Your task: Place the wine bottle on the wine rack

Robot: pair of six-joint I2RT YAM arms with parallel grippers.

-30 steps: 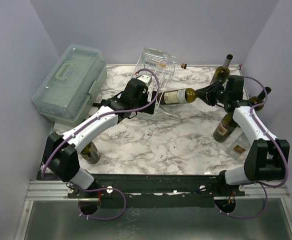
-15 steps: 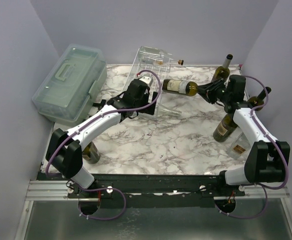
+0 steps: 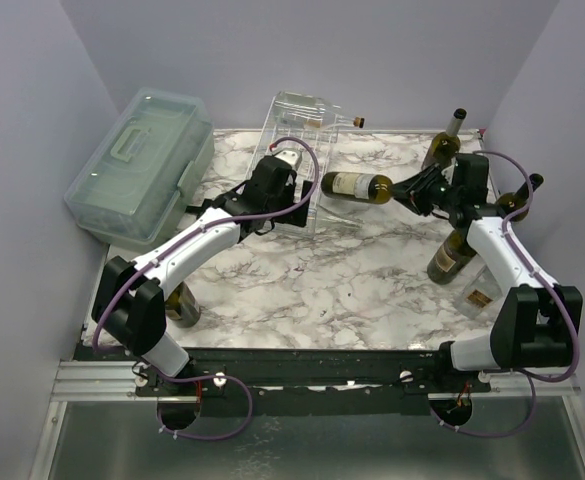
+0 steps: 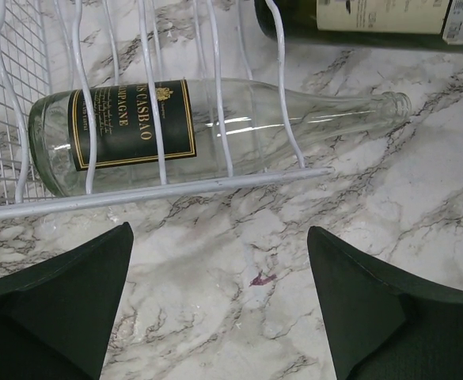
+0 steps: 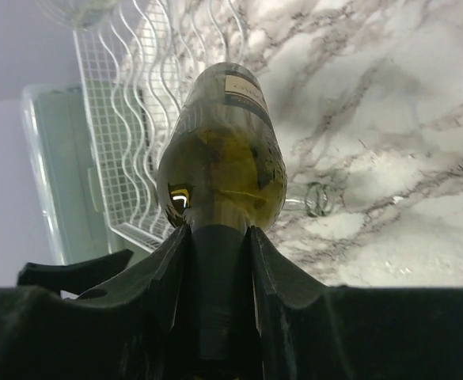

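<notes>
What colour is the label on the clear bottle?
The label is black with gold trim; left wrist view shows it best.

Your widest free room is the bare table point(image 3: 322, 290) centre and front. Right side is crowded: upright bottles point(image 3: 450, 255) stand close by your right arm point(image 3: 497, 245). The wine rack point(image 3: 297, 150) has your left claw point(image 3: 272, 185), spread, just at its front, and a clear bottle point(image 4: 215, 127) lies in its bottom row. The storage box point(image 3: 142, 165) blocks the left edge.
</notes>
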